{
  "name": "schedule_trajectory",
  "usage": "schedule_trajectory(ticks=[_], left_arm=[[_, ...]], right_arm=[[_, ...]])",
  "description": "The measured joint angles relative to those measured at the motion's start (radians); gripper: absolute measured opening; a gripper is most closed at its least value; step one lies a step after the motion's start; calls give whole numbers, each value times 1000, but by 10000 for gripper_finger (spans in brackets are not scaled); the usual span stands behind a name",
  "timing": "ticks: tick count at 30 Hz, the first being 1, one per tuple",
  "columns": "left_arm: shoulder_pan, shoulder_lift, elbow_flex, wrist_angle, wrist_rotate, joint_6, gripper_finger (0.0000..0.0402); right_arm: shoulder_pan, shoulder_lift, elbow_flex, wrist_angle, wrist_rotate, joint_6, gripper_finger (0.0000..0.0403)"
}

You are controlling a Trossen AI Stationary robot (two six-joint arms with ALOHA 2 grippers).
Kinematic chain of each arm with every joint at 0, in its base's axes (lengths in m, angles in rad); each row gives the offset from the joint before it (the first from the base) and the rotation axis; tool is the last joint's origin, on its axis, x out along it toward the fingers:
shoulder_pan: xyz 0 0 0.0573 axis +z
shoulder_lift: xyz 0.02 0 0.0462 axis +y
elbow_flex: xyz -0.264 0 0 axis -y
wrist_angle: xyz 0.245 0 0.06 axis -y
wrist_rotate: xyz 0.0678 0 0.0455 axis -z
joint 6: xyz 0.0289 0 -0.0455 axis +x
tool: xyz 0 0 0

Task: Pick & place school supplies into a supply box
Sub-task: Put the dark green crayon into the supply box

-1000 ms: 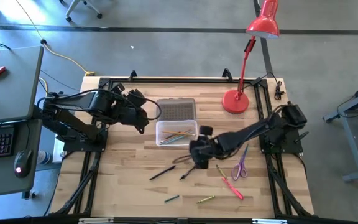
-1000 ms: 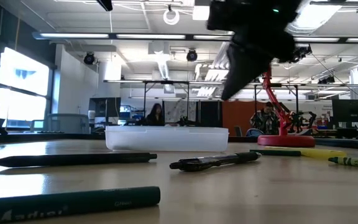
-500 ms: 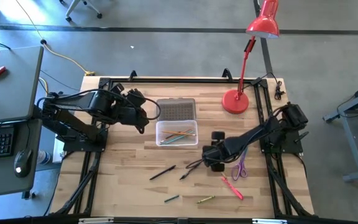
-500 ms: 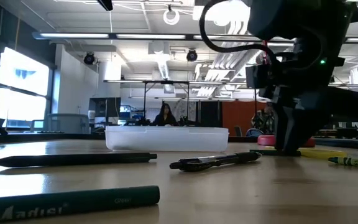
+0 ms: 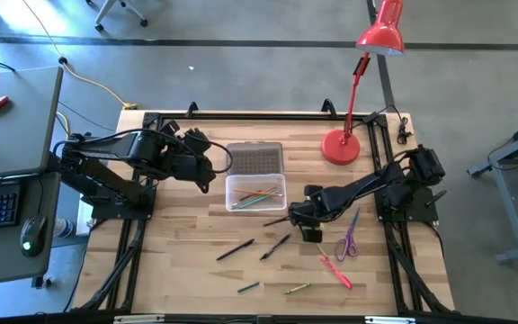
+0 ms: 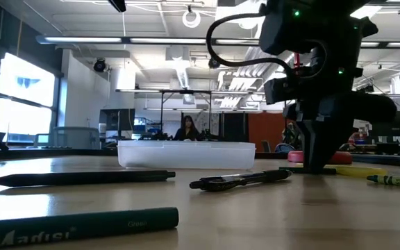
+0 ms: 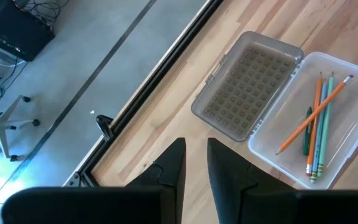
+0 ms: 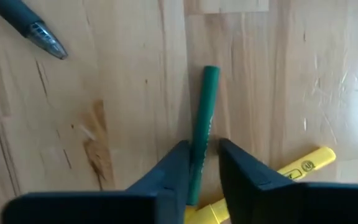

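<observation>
The clear supply box (image 5: 256,193) lies open with its ribbed lid (image 5: 255,158) folded out toward the far edge. Several pencils rest in the box (image 7: 319,130). My right gripper (image 5: 312,232) is down at the table to the near right of the box, closing around a green pencil (image 8: 207,99) that lies next to a yellow marker (image 8: 303,167). Two black pens (image 5: 235,249) (image 5: 275,247), a green marker (image 5: 248,287), a crayon (image 5: 297,288), a red marker (image 5: 336,271) and purple scissors (image 5: 347,243) lie flat on the table. My left gripper (image 7: 196,165) hovers open, left of the lid. My right gripper is still closing on the green pencil between its two fingers (image 8: 176,165), partway along its shaft (image 8: 199,146). The fingers come from above, pointing down, and lie across the pencil. The pencil lies flat on the table; its far end (image 8: 211,71) sticks out beyond the fingers.
A red desk lamp (image 5: 340,147) stands at the far right of the table, with its head reaching out past the far edge. In the low view the black pen (image 6: 242,180) and the green marker (image 6: 75,226) lie between the camera and the box (image 6: 186,154).
My right gripper has moved from beside the box's near right corner toward the table's right edge, and it has come down from well above the table until its fingertips reach the tabletop at the green pencil. The pens and the box have stayed in place.
</observation>
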Motion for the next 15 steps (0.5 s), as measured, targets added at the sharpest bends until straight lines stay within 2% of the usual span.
schedule_trajectory(ticks=[4,7,10,15], left_arm=[[0,0,0,0,0,0,95],[0,0,0,-1,15,0,95],[0,0,-16,2,53,-1,95],[0,0,-122,8,167,-4,95]], right_arm=[[-6,1,0,13,39,8,9],[6,0,8,20,75,36,15],[18,-12,56,16,68,41,15],[43,-30,173,33,136,-33,6]])
